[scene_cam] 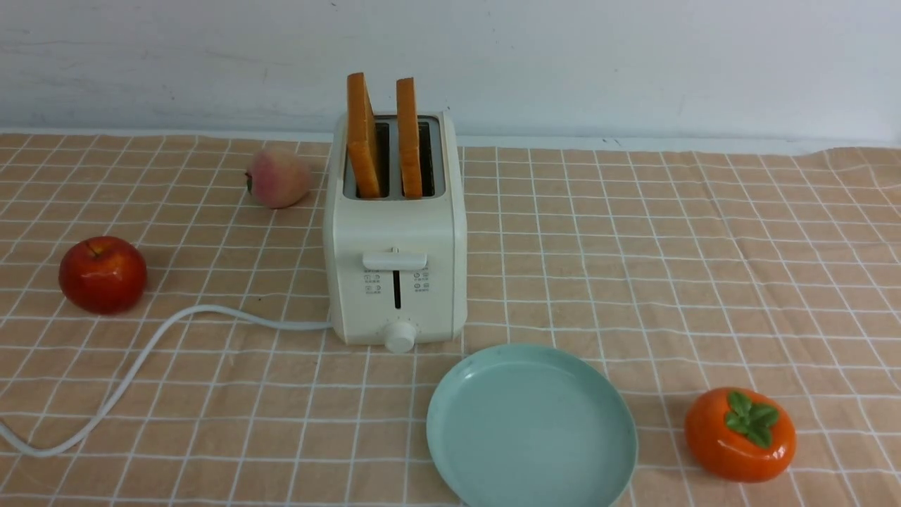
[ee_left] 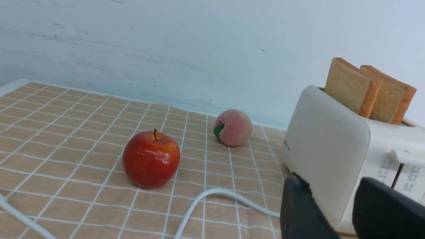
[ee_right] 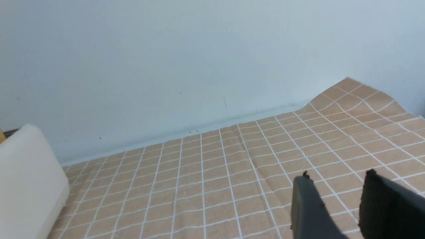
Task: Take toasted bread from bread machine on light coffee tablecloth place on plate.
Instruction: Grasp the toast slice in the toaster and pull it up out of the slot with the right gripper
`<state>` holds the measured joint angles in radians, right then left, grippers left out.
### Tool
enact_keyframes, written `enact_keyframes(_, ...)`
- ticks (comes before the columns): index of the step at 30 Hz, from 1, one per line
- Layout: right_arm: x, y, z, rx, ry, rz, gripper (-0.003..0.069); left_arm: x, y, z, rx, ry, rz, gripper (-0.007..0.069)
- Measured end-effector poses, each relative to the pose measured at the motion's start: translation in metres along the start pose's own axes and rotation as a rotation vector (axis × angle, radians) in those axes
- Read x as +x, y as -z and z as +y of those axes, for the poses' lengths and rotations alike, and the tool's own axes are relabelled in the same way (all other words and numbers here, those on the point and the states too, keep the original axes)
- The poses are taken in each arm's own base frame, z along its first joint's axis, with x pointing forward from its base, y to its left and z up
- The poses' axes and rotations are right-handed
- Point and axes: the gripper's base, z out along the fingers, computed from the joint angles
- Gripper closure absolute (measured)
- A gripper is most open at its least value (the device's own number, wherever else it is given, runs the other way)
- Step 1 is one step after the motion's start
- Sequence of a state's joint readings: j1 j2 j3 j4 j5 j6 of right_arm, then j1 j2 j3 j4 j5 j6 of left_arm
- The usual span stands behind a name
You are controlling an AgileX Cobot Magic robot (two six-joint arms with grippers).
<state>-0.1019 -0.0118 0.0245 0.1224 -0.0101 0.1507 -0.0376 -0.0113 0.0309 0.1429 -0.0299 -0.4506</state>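
Toast (scene_cam: 383,137) x2 upright in toaster (scene_cam: 394,239) slots, tops sticking out | toaster mid-cloth (scene_cam: 633,282), plate (scene_cam: 531,429) just in front, to its right | L gripper (ee_left: 332,184) spread, nothing pinched, near toaster's left side | R gripper (ee_right: 338,176) spread, nothing pinched, over cloth right of toaster

A glossy red apple (scene_cam: 103,274) stands far left; a pale pink peach (scene_cam: 278,177) lies farther back and to its right. An orange persimmon (scene_cam: 740,434) with a green leafy cap sits at the near right; a pale bluish wall (scene_cam: 633,63) closes the back.
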Motion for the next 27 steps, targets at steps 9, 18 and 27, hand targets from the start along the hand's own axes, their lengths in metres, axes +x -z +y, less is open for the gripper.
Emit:
enact_keyframes(9,-0.005,0.0,0.0,-0.01,-0.221,-0.056,0.0419,-0.018,0.002,-0.005,0.107,0.478,-0.181,0.0386)
enact_keyframes(18,-0.047,0.005,0.012,-0.06,-0.257,-0.179,0.0419,-0.048,0.005,-0.015,0.165,0.577,-0.25,0.0386)
enact_keyframes(27,-0.163,-0.021,0.049,-0.075,-0.246,-0.104,0.0419,-0.151,-0.031,-0.046,-0.027,0.281,0.0,0.0386)
